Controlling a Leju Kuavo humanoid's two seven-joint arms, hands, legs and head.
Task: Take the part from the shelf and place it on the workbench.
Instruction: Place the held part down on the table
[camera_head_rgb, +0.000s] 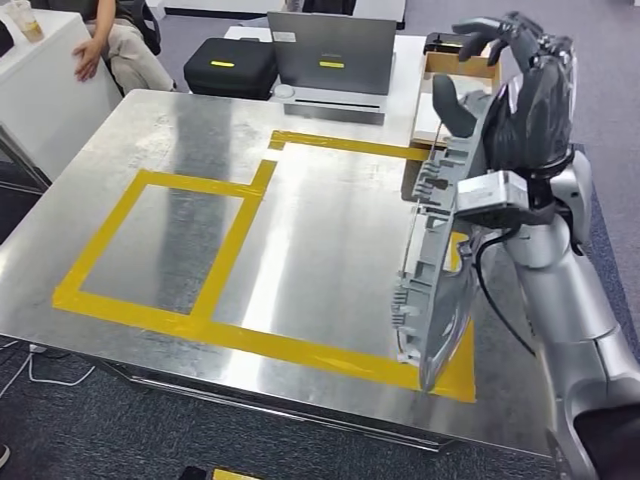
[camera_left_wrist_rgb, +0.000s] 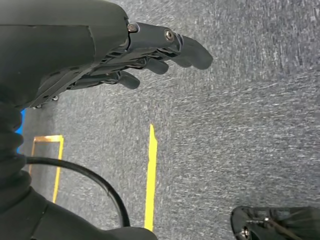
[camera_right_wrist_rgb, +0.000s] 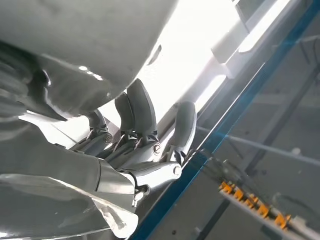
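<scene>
The right hand (camera_head_rgb: 521, 95) grips the grey plastic part (camera_head_rgb: 438, 260) on edge above the taped workbench (camera_head_rgb: 226, 200) (left hand (camera_left_wrist_rgb: 124, 55) idle, fingers loosely straight), so lowering comes next.

Right hand (camera_head_rgb: 521, 100) holds grey part (camera_head_rgb: 438, 250) upright over workbench (camera_head_rgb: 317, 240).

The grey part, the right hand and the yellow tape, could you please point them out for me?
grey part (camera_head_rgb: 441, 250): head view, its ribbed middle.
right hand (camera_head_rgb: 521, 100): head view, the back of the hand.
yellow tape (camera_head_rgb: 226, 245): head view, the strip between the two taped fields.
</scene>
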